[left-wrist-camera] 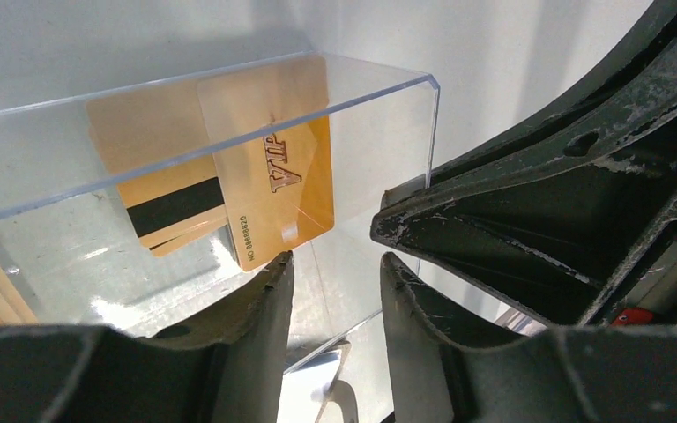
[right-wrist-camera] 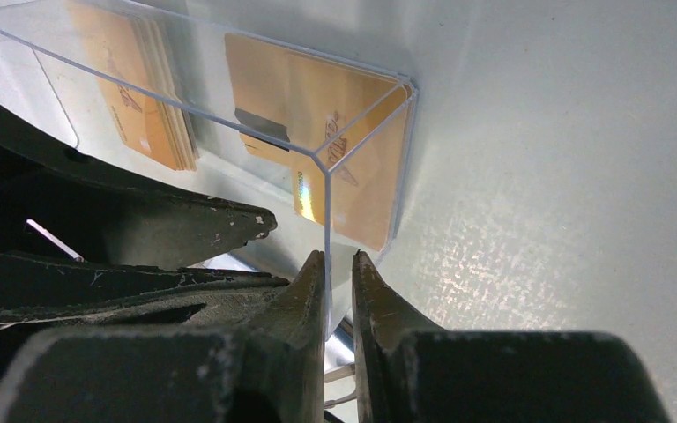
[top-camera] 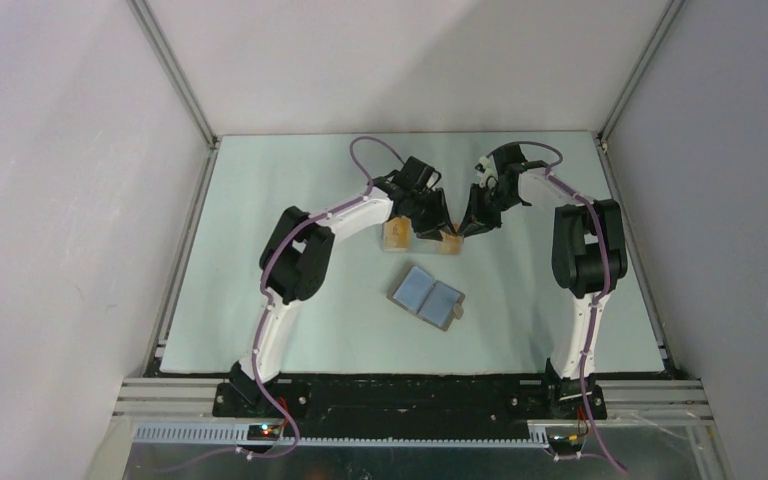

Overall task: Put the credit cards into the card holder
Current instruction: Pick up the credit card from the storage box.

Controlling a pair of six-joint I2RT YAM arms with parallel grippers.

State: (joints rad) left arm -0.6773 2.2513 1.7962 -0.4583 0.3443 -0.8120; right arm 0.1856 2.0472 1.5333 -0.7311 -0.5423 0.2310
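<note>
Your right jaws pinch the clear box [right-wrist-camera: 212,132] wall; left jaws narrow, empty, beside it. The credit cards [right-wrist-camera: 344,167] lie inside, well apart from the open card holder [top-camera: 427,297] on the bench [top-camera: 260,300]. Tug that wall and the box may tip, spilling them.

I read the credit cards [left-wrist-camera: 273,167] as orange-gold: one marked VIP, one dark-striped, overlapping and lying flat inside a clear box [left-wrist-camera: 379,150] at the top view's upper centre. The card holder [top-camera: 427,297], grey-blue, lies open flat, skewed, at frame centre.
</note>
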